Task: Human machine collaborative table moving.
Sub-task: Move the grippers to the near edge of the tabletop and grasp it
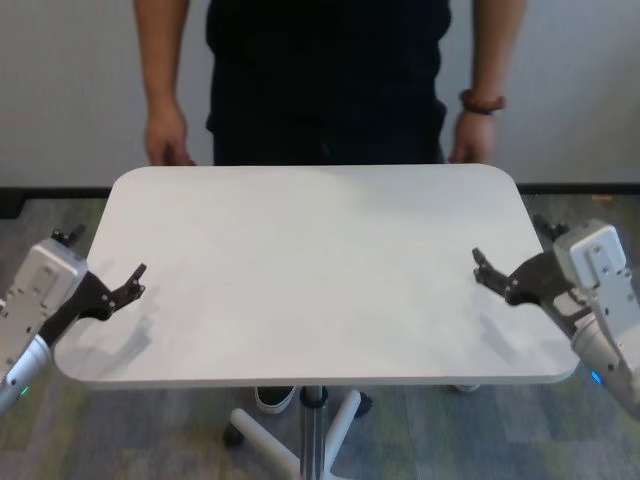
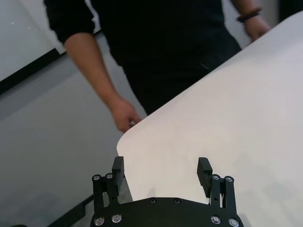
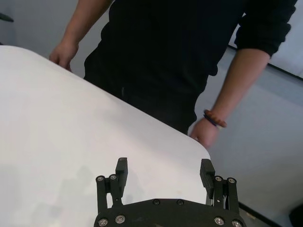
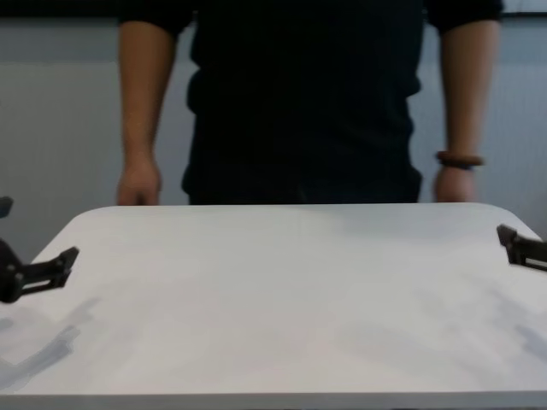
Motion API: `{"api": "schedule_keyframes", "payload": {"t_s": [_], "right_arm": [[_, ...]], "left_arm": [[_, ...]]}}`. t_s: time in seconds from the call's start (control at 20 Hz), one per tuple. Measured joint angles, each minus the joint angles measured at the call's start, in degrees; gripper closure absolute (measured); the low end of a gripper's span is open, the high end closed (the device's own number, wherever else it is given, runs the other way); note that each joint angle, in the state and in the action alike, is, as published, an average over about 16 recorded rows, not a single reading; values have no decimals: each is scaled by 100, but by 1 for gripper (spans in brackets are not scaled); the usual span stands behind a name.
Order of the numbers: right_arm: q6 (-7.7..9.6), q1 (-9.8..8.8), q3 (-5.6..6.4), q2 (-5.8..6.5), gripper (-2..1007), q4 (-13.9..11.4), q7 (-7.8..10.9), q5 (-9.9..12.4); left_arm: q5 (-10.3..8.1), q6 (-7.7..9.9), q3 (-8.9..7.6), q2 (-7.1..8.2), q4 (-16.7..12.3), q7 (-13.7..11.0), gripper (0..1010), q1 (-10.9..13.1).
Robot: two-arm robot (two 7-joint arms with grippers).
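Tabletop (image 1: 310,270), white, matte, rounded: ungrasped at mid-frame; left pincer (image 1: 128,287) and right pincer (image 1: 487,271) gape empty; edge gripping is judged next.

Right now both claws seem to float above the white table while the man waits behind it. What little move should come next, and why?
Probably lower both claws onto the table's side edges and close. The left claw and right claw hover open over the top, gripping nothing, while the human stands with his hands at the far edge.
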Motion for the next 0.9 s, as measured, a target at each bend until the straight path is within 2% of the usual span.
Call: {"api": "schedule_keyframes", "payload": {"t_s": [0.3,0.55,0.75,0.9], "right_arm": [[357,-570,-27,240,0,-776,-171,-304],[546,-1128,-29,491,0,-1360,-288,-520],[635,-1534,-9,666,0,-1689,-347,-634],[713,-1770,-2,770,0,-1839,-363,-720]], "left_arm": [[210,-114,-178,410,-427,77,7,553],[341,-186,-336,734,-713,132,7,1055],[500,-289,-415,950,-856,181,7,1417],[662,-370,-428,1059,-900,208,7,1625]]}}
